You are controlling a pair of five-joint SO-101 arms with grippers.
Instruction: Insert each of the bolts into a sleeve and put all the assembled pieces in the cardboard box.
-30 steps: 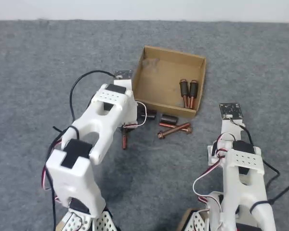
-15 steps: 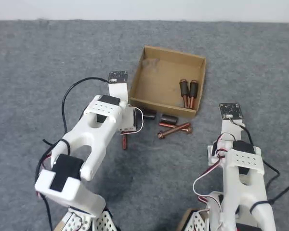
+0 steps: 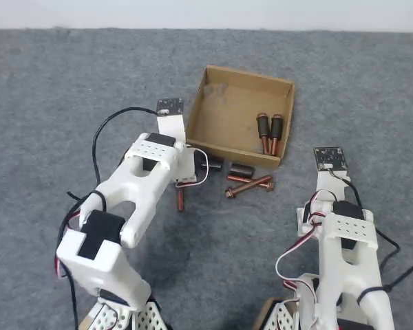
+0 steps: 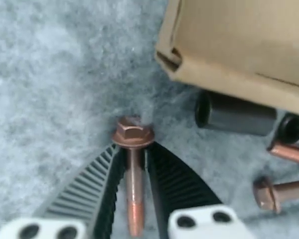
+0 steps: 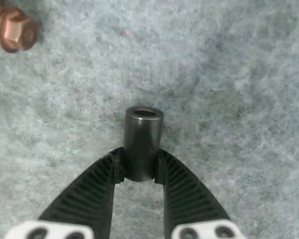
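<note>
My left gripper (image 4: 133, 148) is shut on a copper bolt (image 4: 133, 172) whose hex head pokes out past the fingertips. From above, that bolt (image 3: 181, 199) hangs under the left arm, just in front of the cardboard box's (image 3: 233, 152) near left corner. My right gripper (image 5: 140, 155) is shut on a black sleeve (image 5: 142, 139), held with its open end pointing away, low over the carpet. The right arm (image 3: 344, 234) stands at the lower right. Two assembled pieces (image 3: 270, 132) lie inside the box.
Two loose black sleeves (image 3: 242, 170) (image 3: 213, 163) and two loose bolts (image 3: 249, 184) lie on the grey carpet along the box's front wall. In the left wrist view a sleeve (image 4: 234, 113) lies close ahead. A bolt head (image 5: 12, 30) lies beyond the right gripper.
The left arm leaned to the left and then came partly back, while its bolt stayed near the same spot. The right arm has not moved.
</note>
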